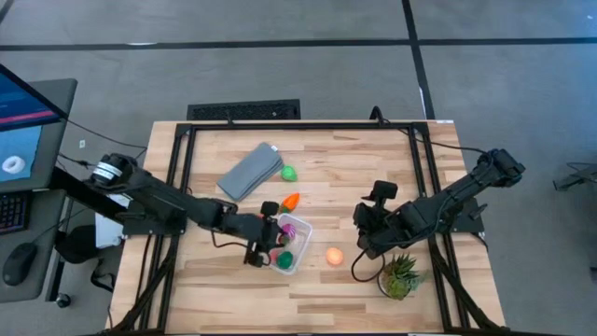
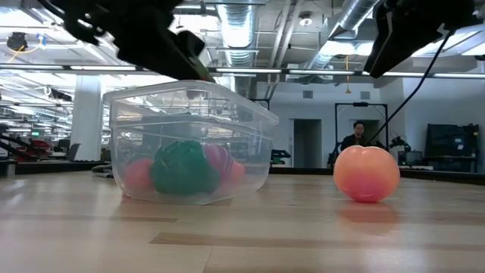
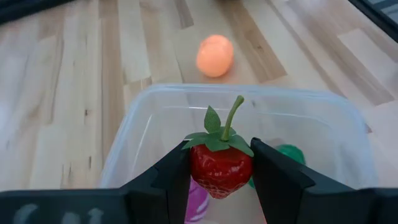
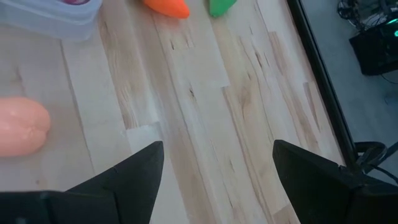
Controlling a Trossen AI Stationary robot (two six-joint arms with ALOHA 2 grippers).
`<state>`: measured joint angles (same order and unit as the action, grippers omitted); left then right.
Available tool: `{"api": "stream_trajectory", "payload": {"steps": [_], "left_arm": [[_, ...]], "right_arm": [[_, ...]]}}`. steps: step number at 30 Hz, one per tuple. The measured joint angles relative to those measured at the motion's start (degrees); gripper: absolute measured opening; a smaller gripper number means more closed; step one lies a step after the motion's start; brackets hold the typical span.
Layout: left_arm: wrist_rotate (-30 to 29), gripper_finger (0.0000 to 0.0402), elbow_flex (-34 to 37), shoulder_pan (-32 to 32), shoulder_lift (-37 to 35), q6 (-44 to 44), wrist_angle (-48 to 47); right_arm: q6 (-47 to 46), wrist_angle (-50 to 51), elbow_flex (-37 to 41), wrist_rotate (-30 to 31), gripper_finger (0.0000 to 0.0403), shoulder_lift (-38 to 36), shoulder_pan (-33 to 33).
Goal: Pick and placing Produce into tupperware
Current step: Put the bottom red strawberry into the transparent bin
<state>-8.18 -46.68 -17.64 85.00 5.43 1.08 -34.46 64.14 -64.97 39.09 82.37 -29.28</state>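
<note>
In the low view the tupperware's (image 2: pixel 189 144) cloudy wall blurs the pieces inside to a dark green lump (image 2: pixel 182 171) and pink shapes, and both arms are cut off at the top. The left gripper (image 3: pixel 221 171) hangs over the tupperware, fingers clamped on a red strawberry (image 3: pixel 221 168) between them. The right gripper (image 4: pixel 217 171) waits spread wide above the pale wooden table (image 1: pixel 354 168), the orange ball (image 1: pixel 334 256) at its nine o'clock and a person (image 2: pixel 358 135) in the room behind.
</note>
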Motion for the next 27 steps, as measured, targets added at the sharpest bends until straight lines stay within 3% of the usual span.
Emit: {"api": "stream_trajectory", "payload": {"steps": [8,21,27], "left_arm": [[6.24,0.014,0.0,3.78,0.56,-0.02,0.61],[8.05,0.0142,0.0,4.82,0.56,-0.02,1.17],[9.37,0.0197,0.0,4.84,0.56,-0.04,2.52]], "right_arm": [[0.0,0.09,0.0,0.0,0.0324,0.0,0.04],[0.39,0.09,0.0,0.0,0.0324,0.0,0.04],[0.37,0.04,0.0,0.0,0.0324,0.0,0.04]]}}
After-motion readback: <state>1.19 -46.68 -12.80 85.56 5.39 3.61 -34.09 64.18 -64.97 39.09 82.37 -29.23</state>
